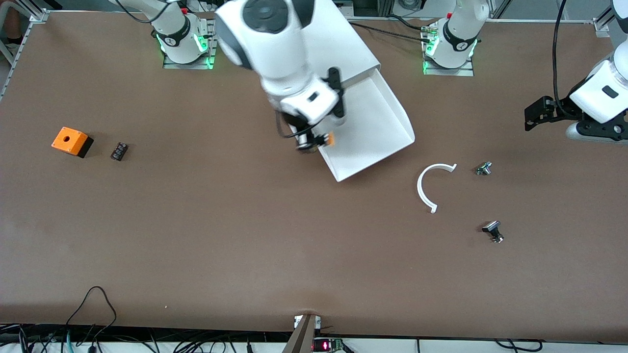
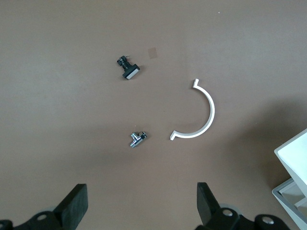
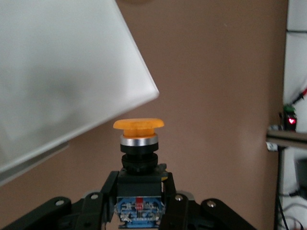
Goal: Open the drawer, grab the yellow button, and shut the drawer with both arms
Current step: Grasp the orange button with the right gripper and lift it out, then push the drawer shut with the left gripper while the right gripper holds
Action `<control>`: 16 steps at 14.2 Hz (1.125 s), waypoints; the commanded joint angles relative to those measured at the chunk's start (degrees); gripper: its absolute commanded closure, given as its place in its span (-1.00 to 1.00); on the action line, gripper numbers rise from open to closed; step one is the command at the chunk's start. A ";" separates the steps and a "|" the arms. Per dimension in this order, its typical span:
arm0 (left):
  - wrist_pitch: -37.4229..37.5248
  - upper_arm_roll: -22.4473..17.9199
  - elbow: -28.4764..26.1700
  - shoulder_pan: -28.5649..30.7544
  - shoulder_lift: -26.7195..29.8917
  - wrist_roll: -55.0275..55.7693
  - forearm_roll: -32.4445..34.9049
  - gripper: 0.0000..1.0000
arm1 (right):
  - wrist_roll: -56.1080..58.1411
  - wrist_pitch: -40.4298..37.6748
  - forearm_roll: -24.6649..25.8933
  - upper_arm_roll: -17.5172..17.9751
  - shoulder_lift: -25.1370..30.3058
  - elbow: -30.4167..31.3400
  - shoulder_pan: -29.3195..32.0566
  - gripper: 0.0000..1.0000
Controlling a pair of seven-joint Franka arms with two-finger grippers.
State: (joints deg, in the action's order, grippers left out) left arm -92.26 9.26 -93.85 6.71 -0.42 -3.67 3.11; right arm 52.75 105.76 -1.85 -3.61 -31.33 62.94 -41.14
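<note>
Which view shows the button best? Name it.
The right wrist view: the button fills the centre, orange cap up, clamped in the right pincer. The front view shows only an orange speck at the drawer's edge. The left wrist view misses it.

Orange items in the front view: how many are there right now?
2. The button is gripped in the right gripper over the open drawer's edge; the orange cube sits on the table toward the right arm's end. The drawers could hide more.

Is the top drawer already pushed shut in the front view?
No, the drawer stands pulled out of the cabinet, while the right gripper holds the button over its edge.
</note>
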 commanded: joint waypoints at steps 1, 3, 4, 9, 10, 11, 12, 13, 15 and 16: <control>0.24 0.15 1.12 -0.47 -1.25 -0.19 -0.56 -1.00 | -0.98 -0.03 -2.87 -0.25 -0.05 0.26 7.09 0.29; 0.24 0.15 1.03 -0.47 -1.95 -0.28 -0.65 -1.00 | -0.28 0.06 -6.06 -0.52 -0.75 0.43 11.50 0.29; 0.32 0.15 1.03 -0.47 -2.82 -0.37 -0.65 -1.00 | -1.06 0.06 -6.15 -0.52 -1.19 0.52 12.91 0.29; 2.33 0.15 0.77 -0.47 -7.40 -2.39 -0.56 -0.99 | -2.20 1.19 -1.67 -0.69 -3.21 3.76 16.26 0.29; 3.21 0.15 0.86 -0.47 -7.49 -2.13 -0.65 -0.99 | -5.61 2.42 -1.67 -1.48 -3.73 4.82 16.18 0.30; 3.14 0.15 0.94 -0.47 -7.58 -1.95 -1.26 -0.98 | -7.64 2.87 -1.76 -2.18 -3.91 5.70 16.17 0.30; 3.05 0.15 0.94 -0.47 -7.75 -1.34 -2.74 -0.98 | -8.10 2.96 -1.93 -2.19 -4.09 5.97 16.35 0.29; 3.05 0.23 0.94 -0.47 -7.84 0.41 -4.41 -0.98 | -9.15 2.96 -2.19 -2.27 -4.44 6.06 16.87 0.29; 1.74 0.41 0.77 -2.13 -8.19 7.06 -7.67 -0.98 | -14.14 3.05 -2.46 -2.27 -5.32 7.10 18.02 0.30; -0.27 0.58 0.25 -3.10 -8.89 10.84 -7.77 -0.99 | -16.60 3.22 -2.55 -2.27 -5.15 9.98 18.37 0.30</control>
State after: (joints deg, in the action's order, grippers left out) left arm -91.05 9.61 -94.02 5.53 -8.39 0.83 -3.29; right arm 40.52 108.17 -4.26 -6.27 -36.96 69.18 -23.77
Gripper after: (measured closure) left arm 0.004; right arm 0.586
